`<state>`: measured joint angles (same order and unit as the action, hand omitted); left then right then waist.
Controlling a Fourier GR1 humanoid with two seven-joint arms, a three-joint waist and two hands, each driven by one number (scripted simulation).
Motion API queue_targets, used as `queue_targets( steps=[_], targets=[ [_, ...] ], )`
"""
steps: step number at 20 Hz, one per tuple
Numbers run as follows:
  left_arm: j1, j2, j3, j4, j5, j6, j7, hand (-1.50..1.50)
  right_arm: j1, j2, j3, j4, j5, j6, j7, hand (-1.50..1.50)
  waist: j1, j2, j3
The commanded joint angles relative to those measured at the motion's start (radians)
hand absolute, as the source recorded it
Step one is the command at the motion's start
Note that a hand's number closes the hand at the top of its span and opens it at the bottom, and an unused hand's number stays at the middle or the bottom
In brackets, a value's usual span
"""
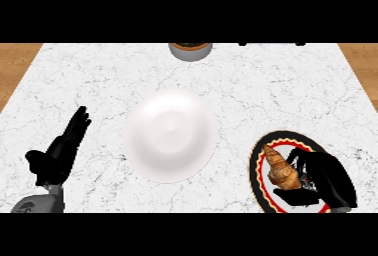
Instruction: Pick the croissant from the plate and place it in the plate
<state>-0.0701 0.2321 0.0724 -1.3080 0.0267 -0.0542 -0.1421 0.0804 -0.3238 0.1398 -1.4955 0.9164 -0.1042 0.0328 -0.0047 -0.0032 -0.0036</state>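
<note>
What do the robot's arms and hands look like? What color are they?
Both hands are black, with slim black fingers and a thumb. The left hand sits on a grey forearm with a rounded grey wrist. The right hand is black too, but its forearm hardly shows. No cables can be seen.

White marble counter [295, 90] flanked by wooden floor [16, 65].

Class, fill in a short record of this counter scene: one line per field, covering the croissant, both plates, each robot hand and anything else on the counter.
croissant: on the patterned plate, right side of the marble counter
white plate: centre, nothing on it
right robot hand: curled round the croissant, over the patterned plate
left robot hand: open, resting at left
grey container: far edge, partly cut off
</note>
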Motion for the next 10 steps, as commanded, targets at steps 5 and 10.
queue_targets(
  steps=[5, 10],
  targets=[
    [0.021, -0.034, -0.007, 0.003, -0.021, 0.008, -0.027, 0.00, 0.165, -0.020, 0.006, -0.409, -0.018, 0.082, 0.056, 1.50, -0.004, 0.001, 0.003],
    [0.054, 0.006, 0.016, -0.038, 0.002, -0.035, -0.014, 0.00, 0.184, 0.007, 0.016, -0.594, -0.015, 0.071, 0.072, 1.50, -0.002, 0.000, 0.003]
  ],
)
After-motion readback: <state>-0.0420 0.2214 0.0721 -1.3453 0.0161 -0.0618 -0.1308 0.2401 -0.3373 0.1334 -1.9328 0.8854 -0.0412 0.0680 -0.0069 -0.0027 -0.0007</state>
